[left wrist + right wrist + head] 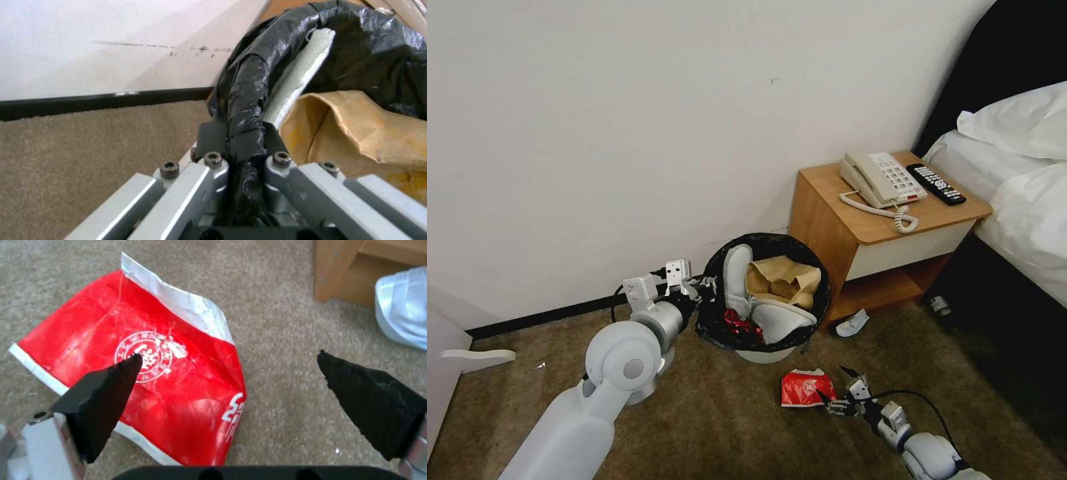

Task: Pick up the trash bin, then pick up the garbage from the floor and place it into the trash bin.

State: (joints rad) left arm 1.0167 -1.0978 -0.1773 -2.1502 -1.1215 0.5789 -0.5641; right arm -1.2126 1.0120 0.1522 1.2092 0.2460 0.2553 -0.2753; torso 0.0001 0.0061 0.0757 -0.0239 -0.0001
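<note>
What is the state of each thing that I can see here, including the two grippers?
trash bin: tilted, lined with a black bag, nearly full
left gripper: shut on the bin's bagged rim
right gripper: open, just above the red paper cup
red paper cup: flattened, lying on the carpet
white slippers: inside the bin
brown paper bag: crumpled, inside the bin
telephone: handset on its cradle

cup (807,388) before bin (764,293)
</note>
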